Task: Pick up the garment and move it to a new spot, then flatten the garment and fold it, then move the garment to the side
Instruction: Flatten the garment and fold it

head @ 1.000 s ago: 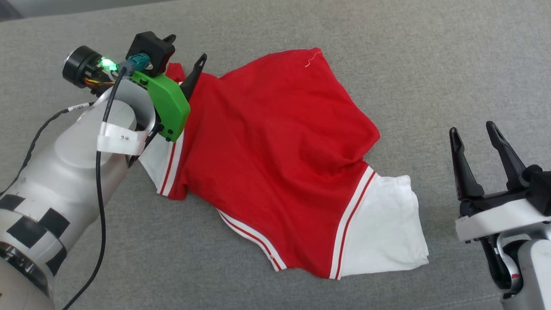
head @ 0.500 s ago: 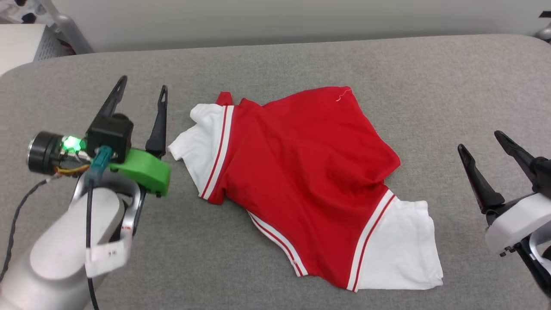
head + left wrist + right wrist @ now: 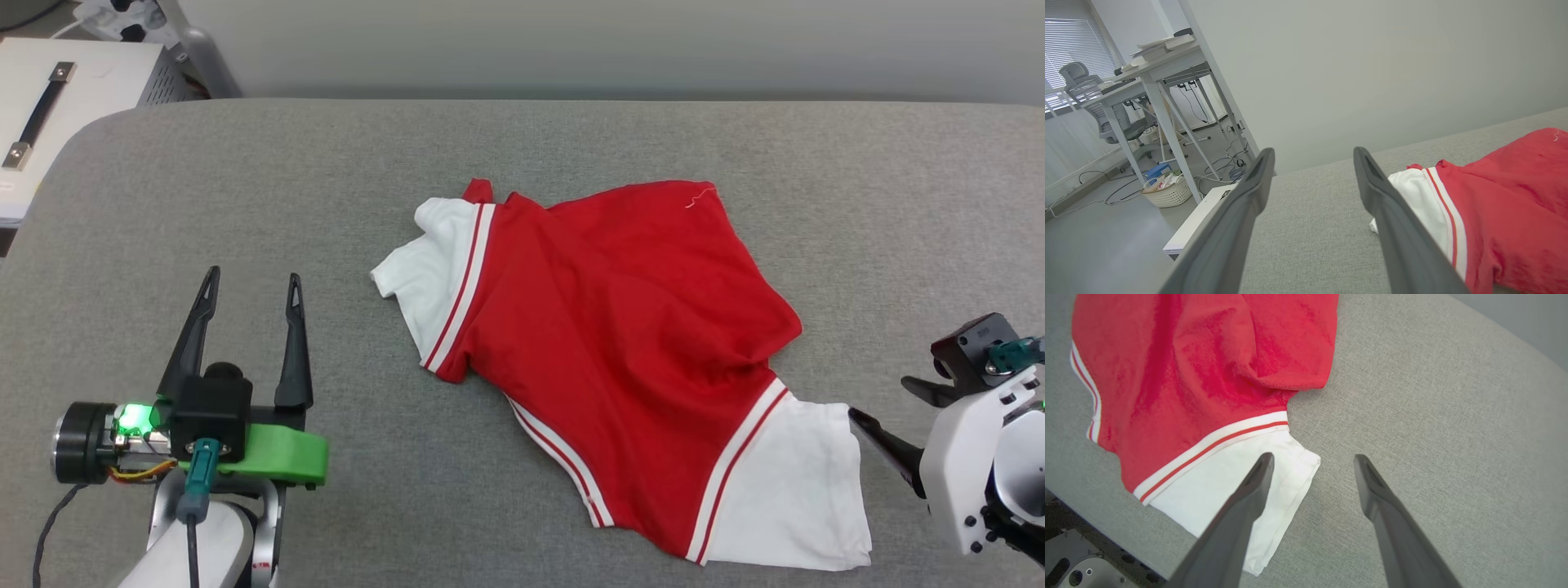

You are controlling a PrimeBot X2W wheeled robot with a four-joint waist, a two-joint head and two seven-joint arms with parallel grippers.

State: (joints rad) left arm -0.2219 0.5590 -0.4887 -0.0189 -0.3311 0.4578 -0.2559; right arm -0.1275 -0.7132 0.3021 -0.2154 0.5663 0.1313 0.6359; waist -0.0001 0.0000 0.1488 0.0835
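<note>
The garment (image 3: 620, 343) lies crumpled on the grey padded table (image 3: 245, 188), red body up, no print showing. One white sleeve (image 3: 429, 273) points left, the other (image 3: 784, 482) lies at the front right. My left gripper (image 3: 252, 282) stands open at the lower left, well apart from the left sleeve (image 3: 1412, 192), with nothing between its fingers (image 3: 1313, 153). My right gripper (image 3: 880, 398) is open at the right, fingers pointing left just beside the right sleeve. In the right wrist view its left finger (image 3: 1249, 490) hangs over the sleeve's (image 3: 1229, 477) edge.
A white case with a black handle (image 3: 49, 114) stands off the table's far left corner. A pale wall runs behind. The left wrist view shows desks (image 3: 1159, 69), an office chair (image 3: 1081, 81) and a basket (image 3: 1167, 192) on the floor. The table's front edge (image 3: 1106, 531) is near the right sleeve.
The head camera has tilted up, so the whole scene shifted. My left gripper has drawn back from the garment's left sleeve to the lower left. My right gripper has turned its fingers leftward toward the right sleeve.
</note>
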